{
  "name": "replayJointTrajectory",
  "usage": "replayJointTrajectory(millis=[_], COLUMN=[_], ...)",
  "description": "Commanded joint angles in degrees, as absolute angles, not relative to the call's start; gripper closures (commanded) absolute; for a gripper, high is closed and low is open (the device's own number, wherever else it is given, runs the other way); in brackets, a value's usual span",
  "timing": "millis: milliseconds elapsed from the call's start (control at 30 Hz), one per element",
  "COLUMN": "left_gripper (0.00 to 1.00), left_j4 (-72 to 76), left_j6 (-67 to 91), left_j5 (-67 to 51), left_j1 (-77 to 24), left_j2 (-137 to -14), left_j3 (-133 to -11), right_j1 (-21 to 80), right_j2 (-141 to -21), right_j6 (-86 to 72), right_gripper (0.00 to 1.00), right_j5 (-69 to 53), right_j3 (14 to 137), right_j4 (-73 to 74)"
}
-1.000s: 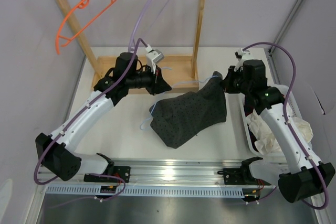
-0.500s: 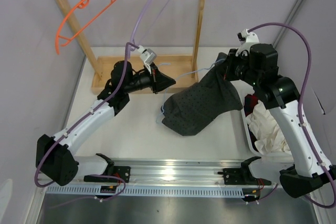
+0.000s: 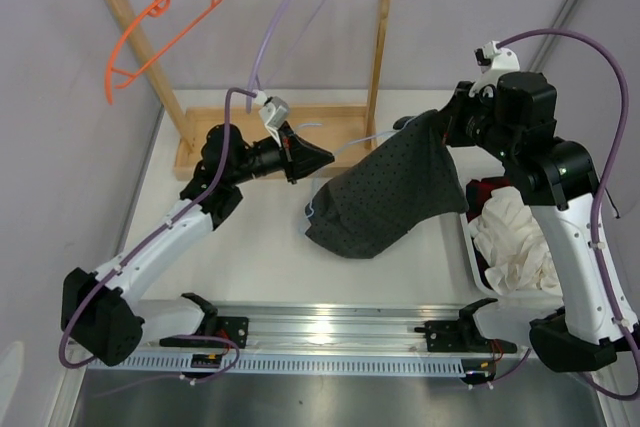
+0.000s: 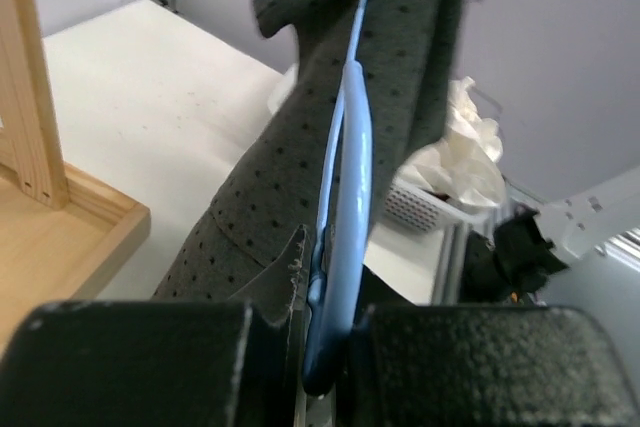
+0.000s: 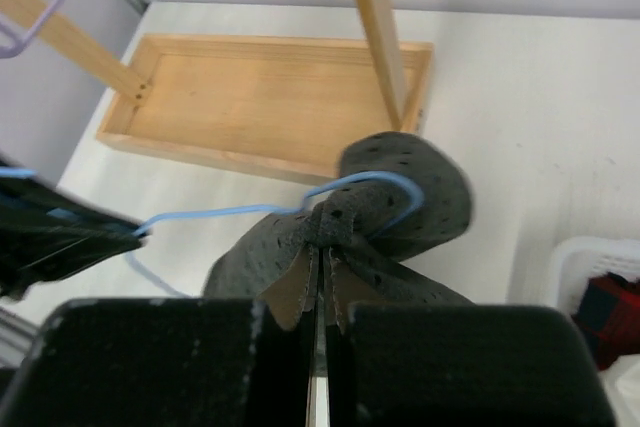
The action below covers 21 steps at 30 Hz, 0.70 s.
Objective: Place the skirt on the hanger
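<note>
Left wrist — thin wire hanger (image 4: 350,167) against soft dotted skirt (image 4: 265,217).

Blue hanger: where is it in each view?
Top: hanger at centre, its wire running from the left gripper into the skirt.
Left wrist: hanger at centre, edge-on, clamped below, rising along the skirt.
Right wrist: hanger centre-left, looping over the pinched skirt.
Shared landmark: wooden rack base.
</note>
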<state>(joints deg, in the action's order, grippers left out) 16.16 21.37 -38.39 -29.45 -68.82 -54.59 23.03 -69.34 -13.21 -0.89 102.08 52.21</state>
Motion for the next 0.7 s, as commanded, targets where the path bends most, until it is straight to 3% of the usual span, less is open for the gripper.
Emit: replayJointTrajectory(millis=[0,100,233,367,667], left_gripper=[1.00,1.00,1.00,1.00,1.00], left_j4=[11.78,13.11,5.19,8.61,-12.47], left_j6=[19.50,20.30,18.46,22.14,16.70], left_j5=[-45.67,-43.00,-45.98,-47.11,-41.59], left_j1=[-28.57,-28.21,-26.63,-24.88,-25.40], left_j2=[-64.87,-58.02,-58.54,-55.20,-65.12], left_j3=[-59.94,-57.57,-63.19,-61.96,-73.91], right_j1=[20.22,18.29,15.92,11.08,12.55], right_j2=[-69.78,-71.10,-70.84,-71.98,-72.51], right_j6=[-11.87,-11.34,-11.51,-10.81,-11.08], right_gripper=[1.00,1.00,1.00,1.00,1.00], right_j5=[2.19,2.11,4.57,3.26,-4.66], right_j3=[102.05,99.85,96.68,95.81,93.08], right_j4=[50.89,50.71,49.31,48.96,44.57])
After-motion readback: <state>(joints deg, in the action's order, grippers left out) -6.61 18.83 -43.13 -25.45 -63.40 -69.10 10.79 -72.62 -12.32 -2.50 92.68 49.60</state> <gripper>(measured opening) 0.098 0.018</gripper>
